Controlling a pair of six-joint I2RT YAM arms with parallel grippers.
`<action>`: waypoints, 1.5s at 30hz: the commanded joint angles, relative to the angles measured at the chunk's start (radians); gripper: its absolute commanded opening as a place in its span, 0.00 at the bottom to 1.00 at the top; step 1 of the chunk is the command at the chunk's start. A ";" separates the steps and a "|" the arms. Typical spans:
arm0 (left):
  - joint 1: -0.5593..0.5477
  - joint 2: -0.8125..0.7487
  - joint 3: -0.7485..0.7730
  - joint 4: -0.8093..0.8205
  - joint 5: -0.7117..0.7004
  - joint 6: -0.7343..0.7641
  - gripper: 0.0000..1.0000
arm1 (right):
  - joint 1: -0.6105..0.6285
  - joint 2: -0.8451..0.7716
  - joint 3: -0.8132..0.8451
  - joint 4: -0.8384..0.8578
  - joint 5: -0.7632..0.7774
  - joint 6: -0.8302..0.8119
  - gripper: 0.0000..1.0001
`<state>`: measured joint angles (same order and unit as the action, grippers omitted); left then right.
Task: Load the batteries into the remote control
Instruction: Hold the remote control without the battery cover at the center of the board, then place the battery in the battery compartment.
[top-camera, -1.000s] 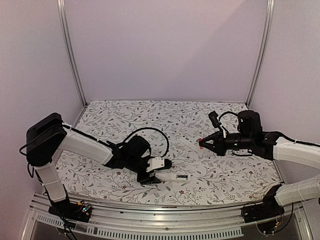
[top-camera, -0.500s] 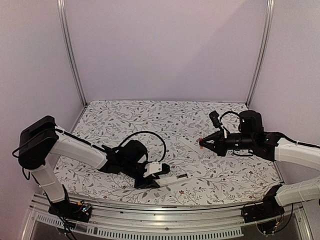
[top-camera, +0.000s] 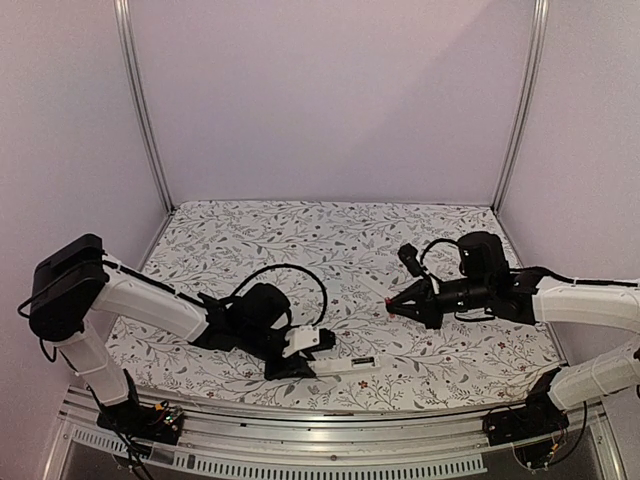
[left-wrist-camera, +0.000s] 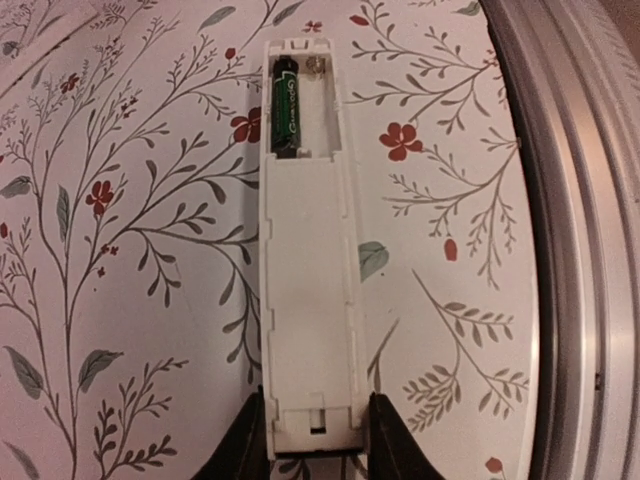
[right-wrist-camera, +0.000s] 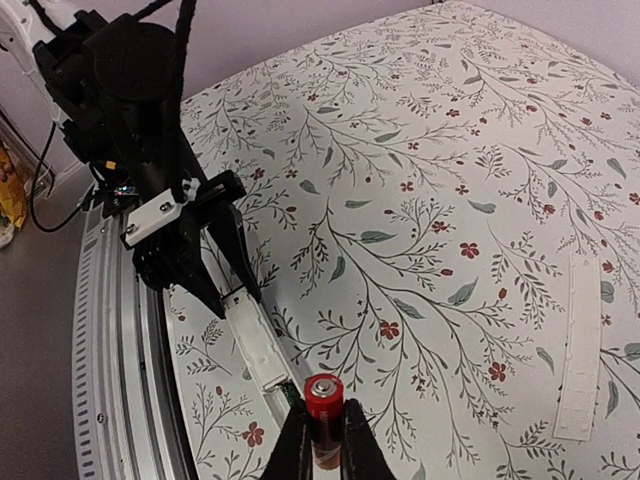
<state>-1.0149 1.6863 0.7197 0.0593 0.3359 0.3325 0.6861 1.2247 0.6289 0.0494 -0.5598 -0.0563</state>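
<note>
**Remote pinched at the near edge, red battery held aloft**

The left gripper (left-wrist-camera: 315, 447) has its jaws pressed against both sides of the remote control (left-wrist-camera: 310, 300) at one end; the remote lies flat by the table (top-camera: 300, 240) near edge; the green battery (left-wrist-camera: 287, 105) sits in its far-end bay; the right gripper (right-wrist-camera: 320, 440) clamps the red battery (right-wrist-camera: 323, 400) above the table.

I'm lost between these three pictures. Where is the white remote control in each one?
Top external: remote control lies bottom centre, near the front edge of the table.
Left wrist: remote control fills the middle, running bottom to top.
Right wrist: remote control sits lower left of centre, just beyond the red battery.
Shared landmark: the left gripper, its fingers either side of one end.
</note>
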 joint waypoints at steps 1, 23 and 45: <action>-0.019 -0.024 -0.001 -0.029 -0.015 0.005 0.30 | 0.073 0.060 0.031 -0.028 0.008 -0.054 0.00; -0.027 -0.216 -0.207 0.293 -0.137 -0.113 0.64 | 0.241 0.387 0.179 -0.137 0.064 -0.429 0.00; -0.046 -0.157 -0.166 0.286 -0.147 -0.089 0.64 | 0.258 0.459 0.198 -0.212 0.153 -0.499 0.00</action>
<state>-1.0473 1.5188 0.5369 0.3504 0.1932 0.2344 0.9337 1.6604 0.7998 -0.1078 -0.4622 -0.5362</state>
